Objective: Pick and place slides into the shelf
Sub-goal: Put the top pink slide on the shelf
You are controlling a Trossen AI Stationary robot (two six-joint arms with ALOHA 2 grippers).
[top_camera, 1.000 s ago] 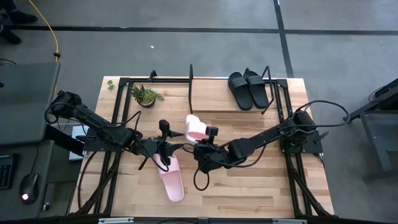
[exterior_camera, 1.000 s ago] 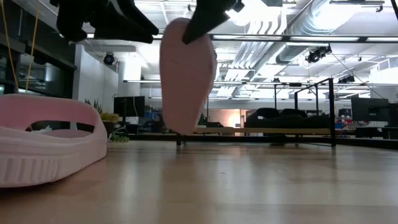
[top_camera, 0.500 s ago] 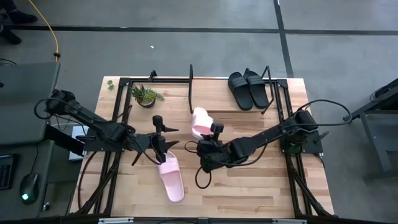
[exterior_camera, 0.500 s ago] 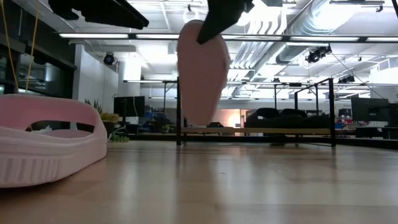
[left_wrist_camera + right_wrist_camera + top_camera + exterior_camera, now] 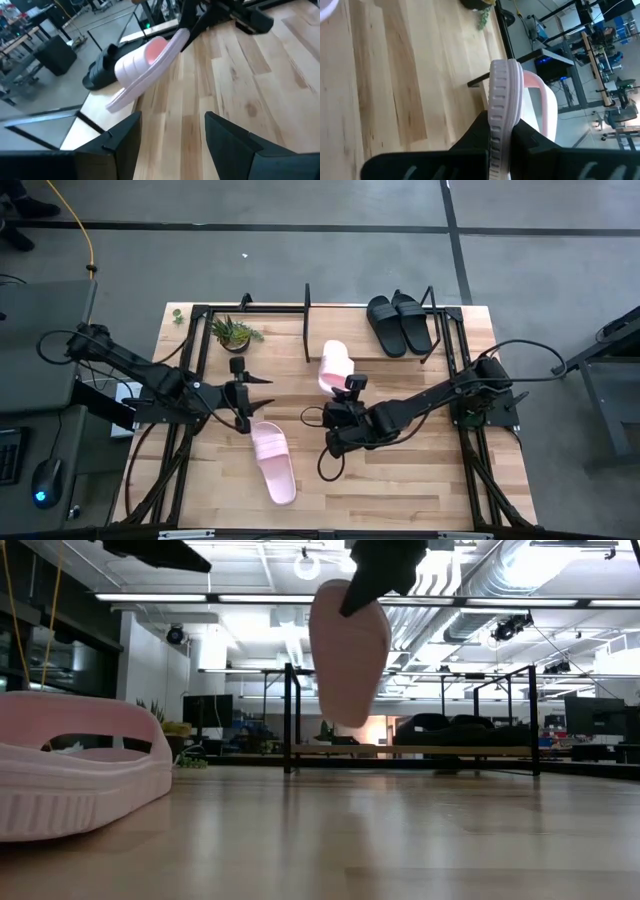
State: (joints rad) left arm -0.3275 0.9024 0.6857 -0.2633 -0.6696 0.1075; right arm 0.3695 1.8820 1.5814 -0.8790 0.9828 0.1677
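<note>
Table (image 5: 420,480): pale wooden planks with visible grain, lying rectangular under both arms; its near edge is being cut off in the high view.

Shelf (image 5: 305,330): thin black rod frame over a light board, running along the table's far side. From the low view it is showing only as upright rods and a level bar, far off.

Black slides (image 5: 398,323): a matte pair, lying side by side on the shelf's right part, touching each other. In the left wrist view they are appearing as a dark, blurred lump behind the lifted slide.

Pink slide, lifted (image 5: 335,367): smooth moulded foam, rounded toe, ribbed sole edge showing in the right wrist view (image 5: 501,107). It is hanging clear of the table near the shelf's left end, heel end gripped, toe pointing toward the shelf.

Pink slide, lying (image 5: 272,462): same make, one wide strap, resting flat on the table left of centre. The low view is cutting off most of it at the left edge.

Plant (image 5: 235,333): small green spiky tuft in a dark pot, sitting on the table, left of the shelf.

Right pincer (image 5: 344,394): dark fingers pinching the lifted slide's sole edge between them.

Left pincer (image 5: 243,385): fingers standing spread, holding nothing, hovering above the table just beyond the lying slide.
</note>
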